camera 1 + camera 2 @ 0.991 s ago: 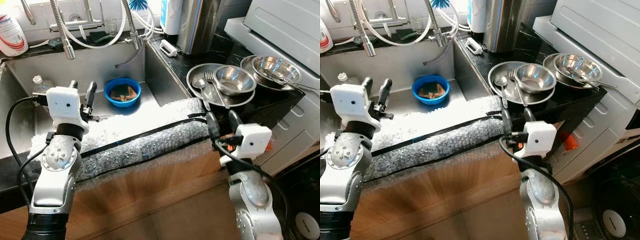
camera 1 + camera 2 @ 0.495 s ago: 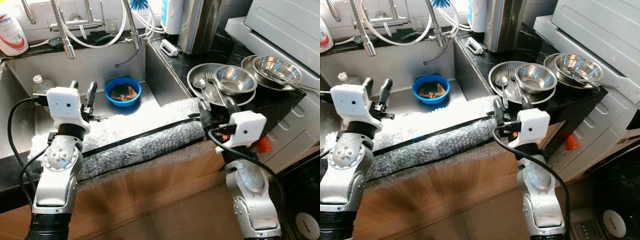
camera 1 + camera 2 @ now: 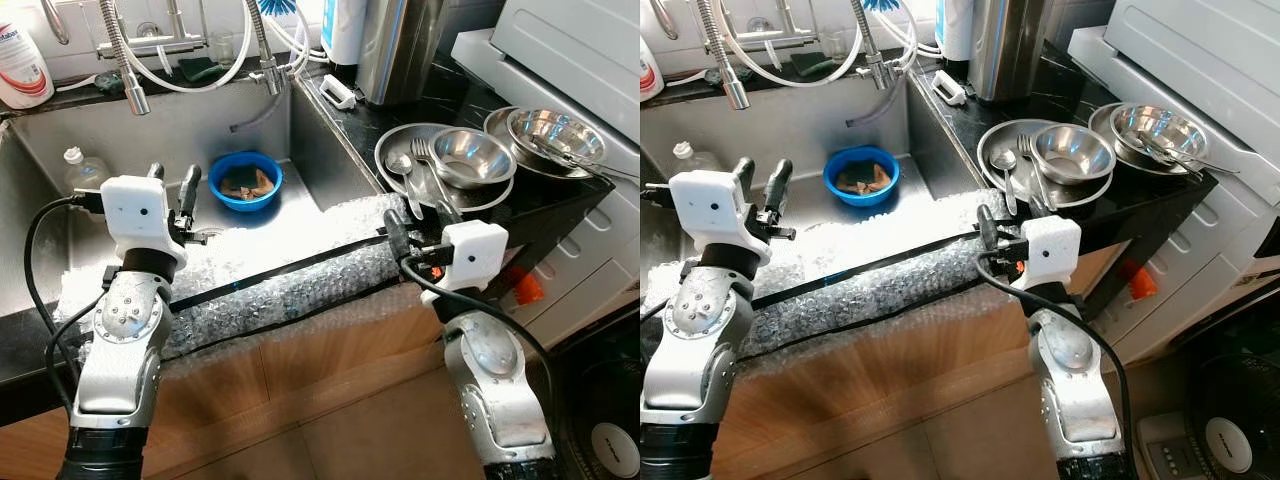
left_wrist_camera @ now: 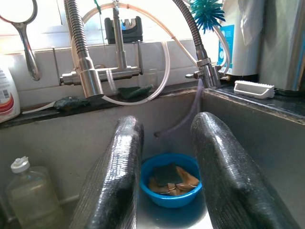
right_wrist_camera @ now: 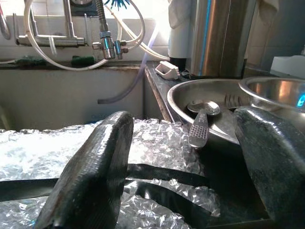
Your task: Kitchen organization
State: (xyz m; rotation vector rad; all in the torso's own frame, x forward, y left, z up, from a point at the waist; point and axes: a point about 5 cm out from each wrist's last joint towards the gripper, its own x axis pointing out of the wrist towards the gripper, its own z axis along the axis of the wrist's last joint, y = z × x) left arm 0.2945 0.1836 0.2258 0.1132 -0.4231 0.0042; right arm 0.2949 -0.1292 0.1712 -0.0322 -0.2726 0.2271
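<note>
Both pincers are open and empty. The right pincer (image 3: 412, 223) nears the spoon (image 3: 401, 176) on the plate (image 3: 392, 146) at 12 o'clock; the left pincer (image 3: 171, 187) hovers over the sink (image 3: 300, 150). Nothing looks tidied yet.

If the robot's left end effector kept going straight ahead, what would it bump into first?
Probably the tap or the wall behind the sink: the blue bowl sits below the path of the left end effector, though depth is unclear.
</note>
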